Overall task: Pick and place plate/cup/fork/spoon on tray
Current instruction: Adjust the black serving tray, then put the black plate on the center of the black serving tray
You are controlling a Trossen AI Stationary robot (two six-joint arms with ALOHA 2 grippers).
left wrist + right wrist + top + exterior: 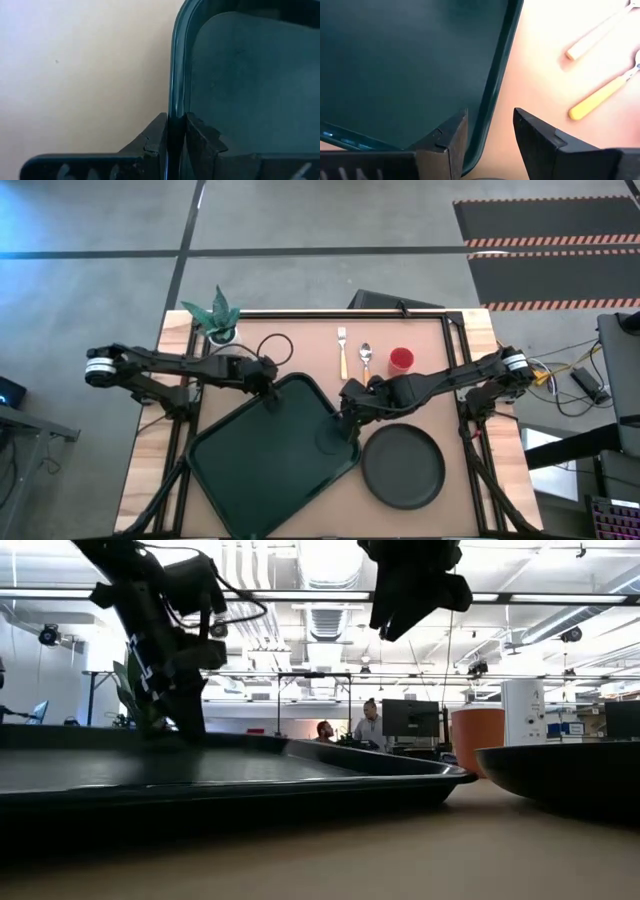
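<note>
Dark green, the tray [265, 455] lies skewed on the table [460, 510]. We see our left gripper [176, 142] pinching its far rim, fingers clamped either side. Our right gripper [490, 135] hangs spread and empty above the tray's edge. Just beside it sits the plate [402, 466]; beyond it lie the fork [342, 352], spoon [365, 360] and cup [401, 360].

1. Tan bench [300, 515], wood strips down both sides.
2. Green tray [250, 470] lies skewed, left of centre.
3. Dark plate [403, 467] sits just right of it.
4. Along the back: plant [218, 317], fork [342, 352], spoon [366, 360], red cup [401, 360].
</note>
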